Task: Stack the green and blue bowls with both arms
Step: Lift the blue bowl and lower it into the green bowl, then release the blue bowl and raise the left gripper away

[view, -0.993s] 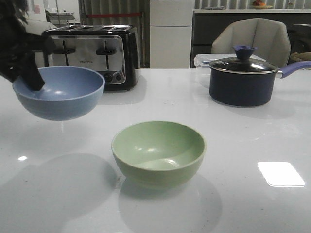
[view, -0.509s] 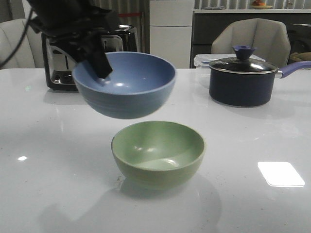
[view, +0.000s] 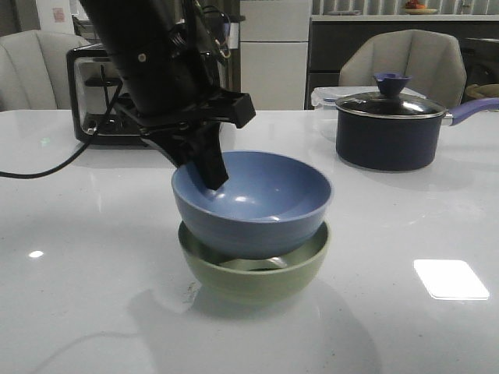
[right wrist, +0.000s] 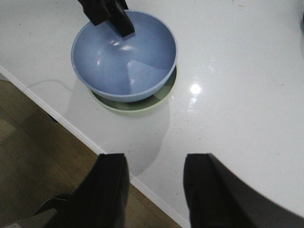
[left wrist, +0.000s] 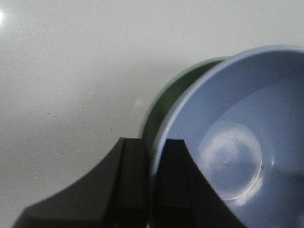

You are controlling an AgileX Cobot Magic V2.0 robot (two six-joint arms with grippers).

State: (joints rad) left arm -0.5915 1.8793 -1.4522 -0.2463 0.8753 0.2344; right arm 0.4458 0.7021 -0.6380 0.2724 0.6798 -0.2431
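Placement step: blue bowl [view: 253, 204] nested in green bowl [view: 253, 273], toward the table's [view: 405, 226] near edge.
Left gripper [view: 209, 167] clamps the blue rim; right gripper [right wrist: 154, 190] jaws apart, empty. Next move likely: release, lift clear.

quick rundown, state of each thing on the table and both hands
blue bowl: upright, nested in the green one, rim pinched by the left hand
green bowl: upright on the table, blue bowl inside it
left hand: shut on the blue bowl's rim
right hand: open, holding nothing, away from the bowls
saucepan: lid on
toaster: levers up
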